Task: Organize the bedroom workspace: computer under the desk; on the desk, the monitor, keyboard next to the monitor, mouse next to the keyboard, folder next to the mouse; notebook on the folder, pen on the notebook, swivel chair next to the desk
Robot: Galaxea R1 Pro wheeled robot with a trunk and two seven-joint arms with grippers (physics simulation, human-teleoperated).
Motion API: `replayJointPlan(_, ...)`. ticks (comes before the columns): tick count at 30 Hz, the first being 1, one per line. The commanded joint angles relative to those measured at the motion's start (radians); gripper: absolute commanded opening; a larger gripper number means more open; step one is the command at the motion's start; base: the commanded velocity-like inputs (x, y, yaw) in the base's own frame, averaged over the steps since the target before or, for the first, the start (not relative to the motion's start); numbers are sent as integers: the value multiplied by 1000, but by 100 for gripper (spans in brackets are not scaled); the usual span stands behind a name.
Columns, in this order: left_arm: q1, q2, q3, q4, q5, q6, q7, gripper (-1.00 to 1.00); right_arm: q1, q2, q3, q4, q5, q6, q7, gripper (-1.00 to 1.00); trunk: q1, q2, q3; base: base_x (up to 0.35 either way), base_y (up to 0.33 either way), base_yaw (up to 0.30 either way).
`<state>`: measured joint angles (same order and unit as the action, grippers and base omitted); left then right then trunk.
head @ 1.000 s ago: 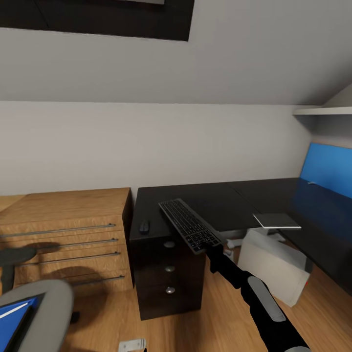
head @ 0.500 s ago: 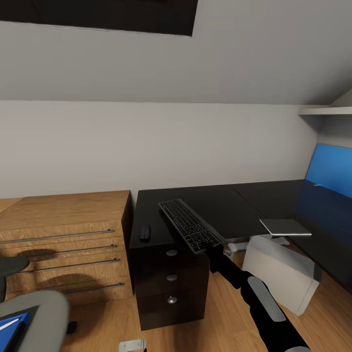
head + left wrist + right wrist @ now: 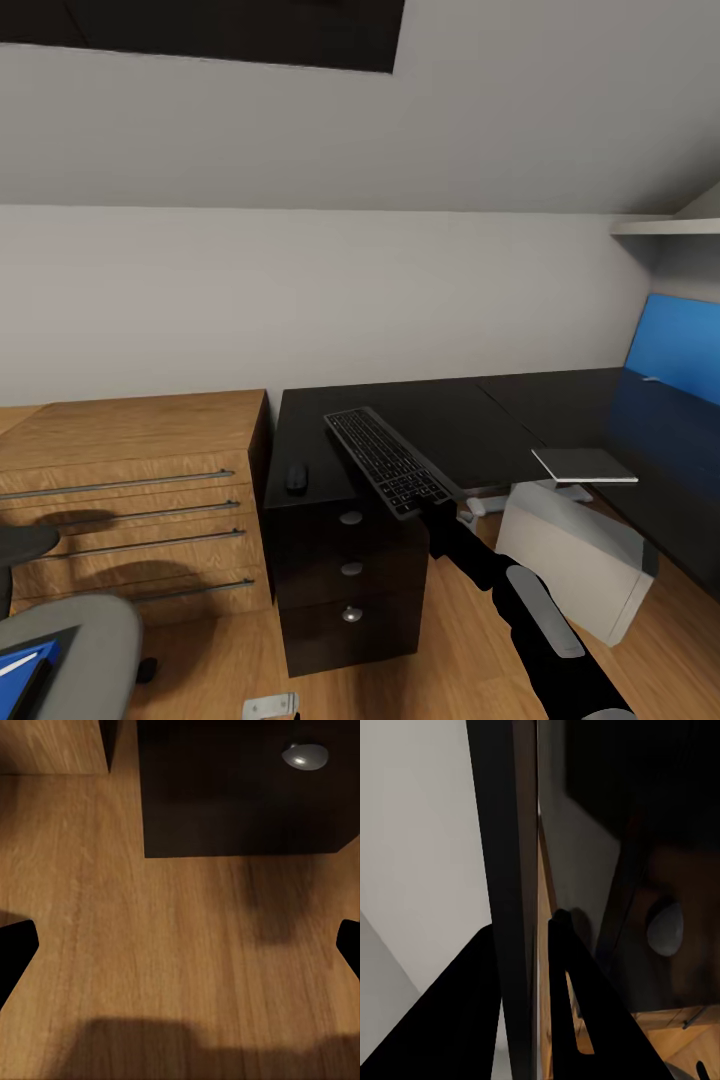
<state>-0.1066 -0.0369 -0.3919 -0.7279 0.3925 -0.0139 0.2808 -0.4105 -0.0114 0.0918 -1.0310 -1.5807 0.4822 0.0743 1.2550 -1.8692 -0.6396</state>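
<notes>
Glossy black, the desk (image 3: 420, 415) runs along the white wall and turns at its right corner toward a blue back panel (image 3: 680, 345). In the head view the right gripper (image 3: 432, 505) is clamped on the near end of the keyboard (image 3: 388, 461), which it holds tilted above the desk's front edge, over the drawers. The right wrist view adds what the head view cannot: the keyboard seen edge-on as a thin dark slab with one black finger (image 3: 559, 945) on each side pressing on it. The mouse (image 3: 296, 476) lies on the desktop near the left front corner, just beside the keyboard's left side. One white-grey computer (image 3: 575, 555) stands on the wooden floor under the desk's inner corner, with a pale flat panel (image 3: 583, 464) above it at the desk's edge.

The left wrist view looks down at the floor (image 3: 172, 945) and the foot of the drawer block, showing one silver knob (image 3: 304, 755); the left gripper's two dark fingertips (image 3: 15, 945) sit far apart at the frame's sides, released, with nothing between them.

Counted in the head view: three knobbed drawers in the desk, four handle rails on the wooden chest (image 3: 130, 480) to its left, one grey chair (image 3: 70, 640) at the bottom left corner with the blue folder (image 3: 20, 668) and a white pen (image 3: 22, 662) on its seat.

Against half a second ago, nothing has shifted; the keyboard hangs at the same tilt.
</notes>
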Motion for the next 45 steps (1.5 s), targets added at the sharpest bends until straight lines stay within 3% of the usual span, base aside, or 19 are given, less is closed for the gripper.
replayJointPlan(1, -1, 1, -5, -1, 9, -1, 8, 100, -1, -1, 2, 0, -4, 1, 4, -100, 0, 0, -1, 0, 0, 0)
replayJointPlan(12, -1, 1, -5, -1, 9, -1, 8, 100, -1, -1, 33, 0, -4, 0, 4, -100, 0, 0, -1, 0, 0, 0)
replayJointPlan(13, -1, 1, -5, -1, 9, -1, 8, 100, -1, -1, 34, 0, -4, 0, 4, 100, 0, 0, -1, 0, 0, 0)
replayJointPlan(24, -1, 2, -5, -1, 10, -3, 8, 100, -1, -2, 36, 0, -3, -1, 7, 100, 0, 0, -1, 0, 0, 0)
replayJointPlan(45, -1, 1, -5, -1, 9, -2, 9, 100, -1, -5, 27, 26, 3, -10, 12, 100, 0, 0, -1, -223, -147, 0)
